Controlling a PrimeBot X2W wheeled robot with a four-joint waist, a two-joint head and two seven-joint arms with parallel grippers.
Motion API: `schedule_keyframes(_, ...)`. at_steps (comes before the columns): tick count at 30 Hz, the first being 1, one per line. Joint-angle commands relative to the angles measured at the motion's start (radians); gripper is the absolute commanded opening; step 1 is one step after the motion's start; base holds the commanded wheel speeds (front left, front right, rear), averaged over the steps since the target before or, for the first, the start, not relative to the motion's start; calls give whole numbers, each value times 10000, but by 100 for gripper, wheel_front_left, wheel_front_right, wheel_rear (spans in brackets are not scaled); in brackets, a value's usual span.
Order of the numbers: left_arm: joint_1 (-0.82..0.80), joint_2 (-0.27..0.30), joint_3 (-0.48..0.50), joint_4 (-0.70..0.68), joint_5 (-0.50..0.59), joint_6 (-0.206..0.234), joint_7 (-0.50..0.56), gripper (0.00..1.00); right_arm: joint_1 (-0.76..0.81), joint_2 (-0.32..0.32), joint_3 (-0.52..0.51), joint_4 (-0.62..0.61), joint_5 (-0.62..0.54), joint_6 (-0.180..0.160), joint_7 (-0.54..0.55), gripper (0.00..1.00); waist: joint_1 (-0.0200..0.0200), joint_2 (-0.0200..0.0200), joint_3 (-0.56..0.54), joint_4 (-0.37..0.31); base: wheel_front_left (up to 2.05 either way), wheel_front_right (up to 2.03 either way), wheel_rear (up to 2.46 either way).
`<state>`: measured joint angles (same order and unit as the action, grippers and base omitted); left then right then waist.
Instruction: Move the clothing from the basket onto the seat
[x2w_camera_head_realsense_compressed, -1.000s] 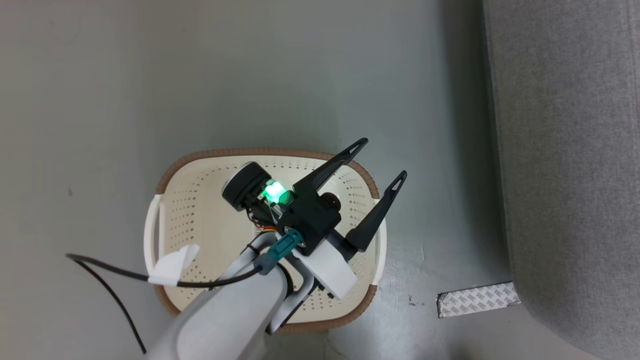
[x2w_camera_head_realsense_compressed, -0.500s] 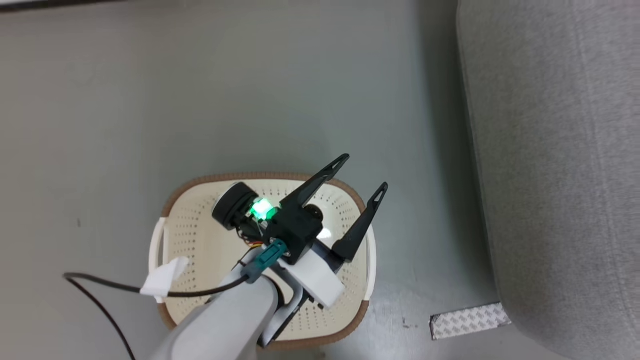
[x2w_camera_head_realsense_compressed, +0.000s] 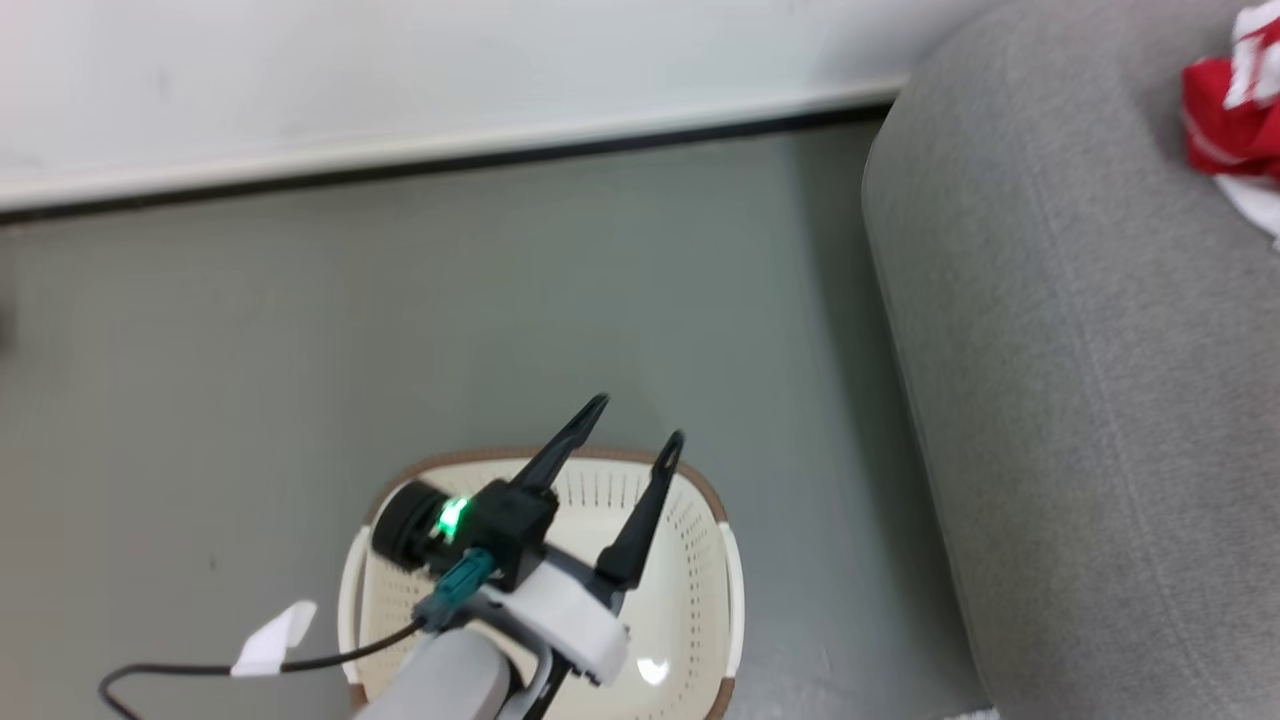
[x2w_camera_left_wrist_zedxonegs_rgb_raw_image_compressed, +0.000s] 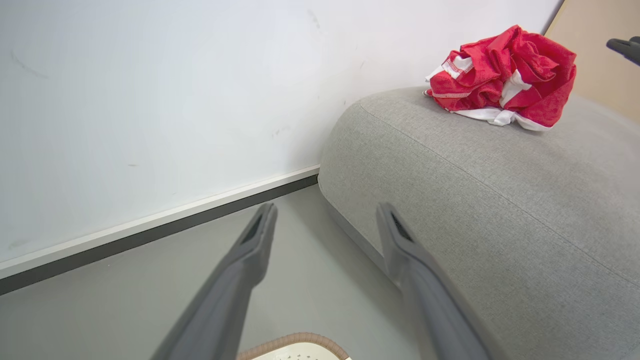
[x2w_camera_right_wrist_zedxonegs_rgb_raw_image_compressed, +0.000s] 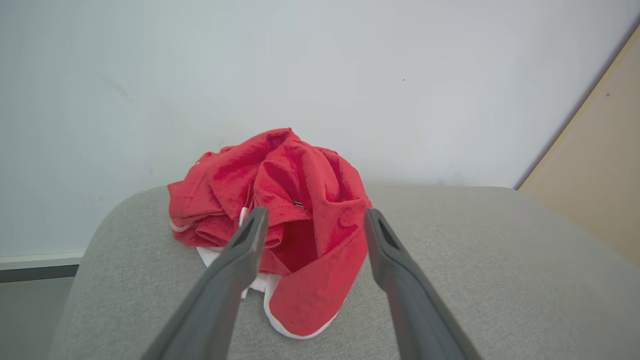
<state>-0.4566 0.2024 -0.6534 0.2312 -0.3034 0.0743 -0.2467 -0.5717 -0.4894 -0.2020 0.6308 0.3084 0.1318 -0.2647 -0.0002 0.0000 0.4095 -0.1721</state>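
Dark fingers of the right gripper (x2w_camera_right_wrist_zedxonegs_rgb_raw_image_compressed: 316, 214) are spread wide with nothing between them. They hang over the seat (x2w_camera_right_wrist_zedxonegs_rgb_raw_image_compressed: 500, 260) and frame the clothing (x2w_camera_right_wrist_zedxonegs_rgb_raw_image_compressed: 300, 180) without touching it, as far as the right wrist view tells. Left gripper (x2w_camera_head_realsense_compressed: 637, 420) is also spread and empty, poised above the basket (x2w_camera_head_realsense_compressed: 690, 545) and pointing toward the wall (x2w_camera_head_realsense_compressed: 400, 70).

Clothing is one crumpled red heap with white trim, on top of the seat near its wall-side end and set in from the rounded corner. Can't tell whether the heap is one garment or two, too bunched.

Basket stands on the floor (x2w_camera_head_realsense_compressed: 300, 330), just beside the seat's long side and not touching it. The part of its inside that shows is bare cream plastic with no red in it; the left arm hides the rest.

Progress, my read: the move is done or close to it. What's left is backing the right gripper clear and checking the hidden part of the basket.

Heading: the heap has no clear front. It is a bit wider than tall, long axis roughly along the seat's wall-side edge, with one white-edged red flap trailing toward the right gripper.
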Motion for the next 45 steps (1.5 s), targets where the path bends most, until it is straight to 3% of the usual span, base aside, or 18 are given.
schedule_keyframes(1, 284, 77, 90, 47, -98, 88, -69, 100, 432, 105, -79, -346, -57, -22, 11, 100, 2, 0, -600, 32, 0, 0, 0)
schedule_keyframes(13, 2129, -36, 1579, -108, -556, 857, -171, 100, 3536, 1625, -87, -3307, -417, -24, 11, 100, 2, 0, -2498, 888, 0, 0, 0)
schedule_keyframes(22, 3742, -238, 2842, 50, -317, 1120, -174, 100, 5348, 2885, 673, -4314, -798, -24, 11, 100, 2, 0, -3779, 1491, 0, 0, 0)
schedule_keyframes(32, 4860, -586, 4001, 128, 92, 673, -176, 100, 6370, 3710, 1278, -4190, -1211, -24, 11, 100, 2, 0, -4486, 1611, 0, 0, 0)
schedule_keyframes(45, 5331, -976, 4927, -200, 898, -80, -177, 100, 6638, 4104, 1657, -3929, -1286, -24, 11, 100, 2, 0, -4695, 1488, 0, 0, 0)
